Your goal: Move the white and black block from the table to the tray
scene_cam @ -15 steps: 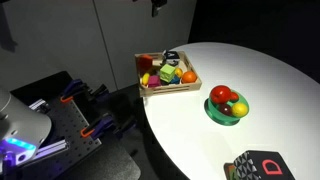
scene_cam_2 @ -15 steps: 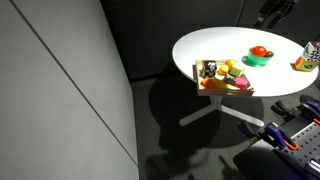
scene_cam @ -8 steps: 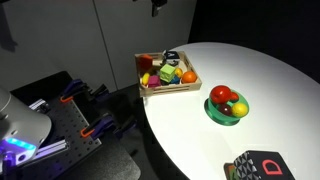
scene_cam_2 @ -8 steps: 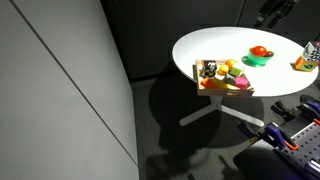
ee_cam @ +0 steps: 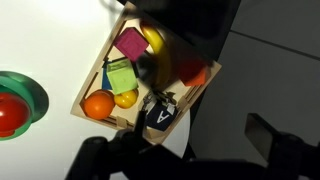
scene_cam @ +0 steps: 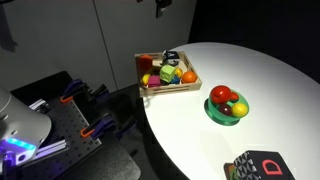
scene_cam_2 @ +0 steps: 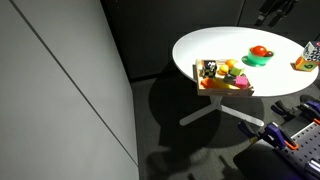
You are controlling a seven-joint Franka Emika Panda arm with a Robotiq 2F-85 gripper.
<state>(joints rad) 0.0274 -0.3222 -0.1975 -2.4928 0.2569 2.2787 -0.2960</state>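
Observation:
The white and black block (ee_cam: 160,116) lies in a corner of the light-wood tray (ee_cam: 97,80), next to several toy fruits and blocks. It also shows in both exterior views (scene_cam: 170,55) (scene_cam_2: 209,70), in the tray (scene_cam: 166,88) (scene_cam_2: 222,89) at the edge of the white round table. My gripper (scene_cam: 161,4) hangs high above the tray, at the top edge of both exterior views (scene_cam_2: 274,12). In the wrist view the gripper (ee_cam: 180,150) is open and empty; its dark fingers (ee_cam: 268,137) stand wide apart.
A round green bowl (scene_cam: 226,114) (scene_cam_2: 260,60) (ee_cam: 36,97) with red fruit stands on the table beside the tray. A colourful cube with a red letter (scene_cam: 262,165) (scene_cam_2: 307,56) sits near the table's edge. Dark gear with orange clamps (scene_cam: 82,112) stands on the floor.
My gripper has shifted very slightly at the top edge of the view. The tray, block and bowl have not moved.

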